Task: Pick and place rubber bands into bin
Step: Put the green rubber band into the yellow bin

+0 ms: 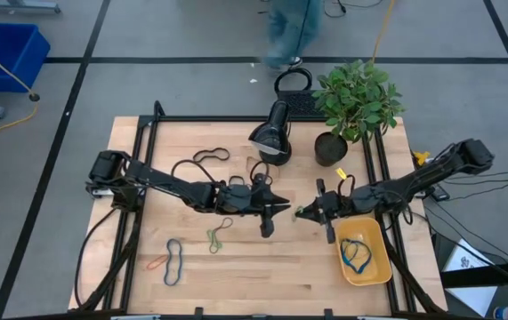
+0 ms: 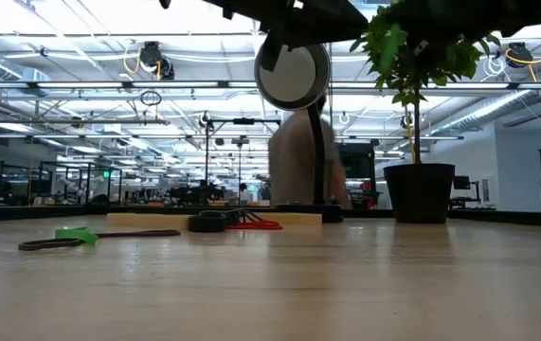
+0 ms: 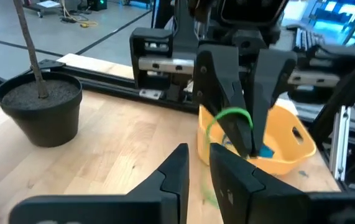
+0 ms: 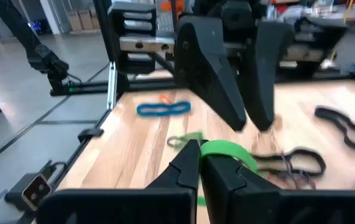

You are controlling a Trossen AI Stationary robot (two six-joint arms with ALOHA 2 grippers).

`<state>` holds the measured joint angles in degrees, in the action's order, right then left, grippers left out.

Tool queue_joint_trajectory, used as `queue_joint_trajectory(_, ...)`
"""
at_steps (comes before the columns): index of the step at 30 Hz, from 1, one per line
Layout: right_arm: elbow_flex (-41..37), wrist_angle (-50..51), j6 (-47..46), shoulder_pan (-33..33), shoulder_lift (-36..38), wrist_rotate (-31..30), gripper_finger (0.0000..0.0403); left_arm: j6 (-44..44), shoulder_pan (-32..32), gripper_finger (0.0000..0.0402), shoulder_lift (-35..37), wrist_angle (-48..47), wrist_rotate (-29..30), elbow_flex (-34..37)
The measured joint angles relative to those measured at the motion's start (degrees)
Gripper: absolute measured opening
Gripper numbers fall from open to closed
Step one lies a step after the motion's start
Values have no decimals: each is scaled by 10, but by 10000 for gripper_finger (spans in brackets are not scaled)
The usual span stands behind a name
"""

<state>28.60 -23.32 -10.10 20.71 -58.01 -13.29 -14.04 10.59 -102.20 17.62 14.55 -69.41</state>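
A green rubber band (image 3: 229,114) hangs above the middle of the table with my right gripper (image 1: 310,212) shut on it. My left gripper (image 1: 280,206) faces it tip to tip from the left. Its fingers (image 4: 244,121) stand slightly apart with nothing between them. The yellow bin (image 1: 376,267) lies at the near right, under the right arm, with a blue band (image 1: 353,254) lying in it. More rubber bands lie flat on the wood: blue (image 1: 173,262), orange (image 1: 156,262), green-tan (image 1: 217,236) and black (image 1: 211,156). My right gripper pinches one stretch of the green band (image 4: 222,151) between its two fingertips. The fingers come in about level from the table's right. The rest of the band arcs out past the tips (image 3: 209,127) as a loose loop, clear of the table.
A black desk lamp (image 1: 271,133) and a potted plant (image 1: 356,102) stand at the far middle of the table. A black frame (image 1: 147,133) runs around the table. A blue crate (image 1: 9,53) sits on the floor far left, and a person (image 1: 291,31) stands beyond the far edge.
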Motion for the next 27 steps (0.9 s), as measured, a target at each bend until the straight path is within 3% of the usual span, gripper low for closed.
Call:
queue_joint_trajectory(9, 0, 258, -116, 9, 120, 83, 1, -2, 0, 72, 11, -56, -30, 0)
queue_joint_trajectory(16, 0, 440, -245, 59, 214, 136, 1, -1, -2, 72, 11, -56, -30, 0)
queue_joint_trajectory(22, 0, 512, -355, 131, 274, 165, 0, -1, -5, 72, 11, -57, -27, 0)
queue_joint_trajectory(27, 0, 575, -440, 188, 280, 166, 0, -1, -5, 72, 11, -58, -26, 0)
